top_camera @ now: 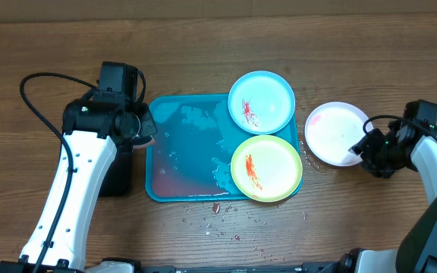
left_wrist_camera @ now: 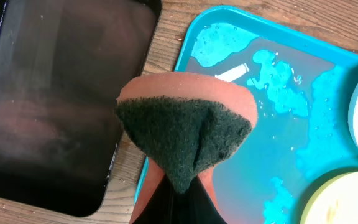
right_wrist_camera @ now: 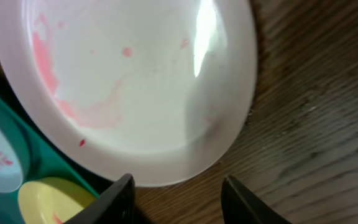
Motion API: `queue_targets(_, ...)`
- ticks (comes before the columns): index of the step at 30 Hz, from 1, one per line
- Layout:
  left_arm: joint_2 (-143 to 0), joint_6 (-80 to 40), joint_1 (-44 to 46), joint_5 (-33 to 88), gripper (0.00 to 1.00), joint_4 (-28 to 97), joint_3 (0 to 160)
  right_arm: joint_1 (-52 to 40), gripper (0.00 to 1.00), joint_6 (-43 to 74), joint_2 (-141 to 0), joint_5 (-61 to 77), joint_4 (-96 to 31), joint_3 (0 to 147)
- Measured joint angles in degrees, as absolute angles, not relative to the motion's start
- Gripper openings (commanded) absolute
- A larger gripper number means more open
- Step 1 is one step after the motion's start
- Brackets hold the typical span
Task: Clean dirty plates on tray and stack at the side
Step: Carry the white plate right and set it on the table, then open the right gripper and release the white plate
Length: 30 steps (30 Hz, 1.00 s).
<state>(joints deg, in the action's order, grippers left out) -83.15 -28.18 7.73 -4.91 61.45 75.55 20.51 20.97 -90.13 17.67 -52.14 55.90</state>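
Resting on the table just right of the tray [top_camera: 152, 152], the pink-rimmed plate [top_camera: 334, 133] looks mostly wiped, with faint smears showing. Right gripper [right_wrist_camera: 178, 186]: jaws spread at its rim, holding nothing. Left gripper [top_camera: 131, 125] pinches the sponge [left_wrist_camera: 185, 130]. Blue plate [top_camera: 261, 102] and yellow-green plate [top_camera: 266, 168] sit on the tray, smeared. Likely next: right gripper to one.

From the left wrist, the left gripper's jaws show at 6 o'clock, pinching the sponge. The black tray [left_wrist_camera: 55, 112] runs off the frame at 9 and 12 o'clock. Overhead, the left arm [top_camera: 82, 174] hides most of that tray. From the right wrist, the pink plate [right_wrist_camera: 135, 81] is cut off at 12 o'clock, and the wood at 3 o'clock is blurred.
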Motion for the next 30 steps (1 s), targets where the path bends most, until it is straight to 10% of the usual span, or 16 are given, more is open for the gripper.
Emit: queue_targets(30, -83.15, -28.18, 7.73, -4.93, 0.04, 61.23, 75.55, -7.29, 0.24, 10.92, -90.13, 17.04, -47.46, 50.09)
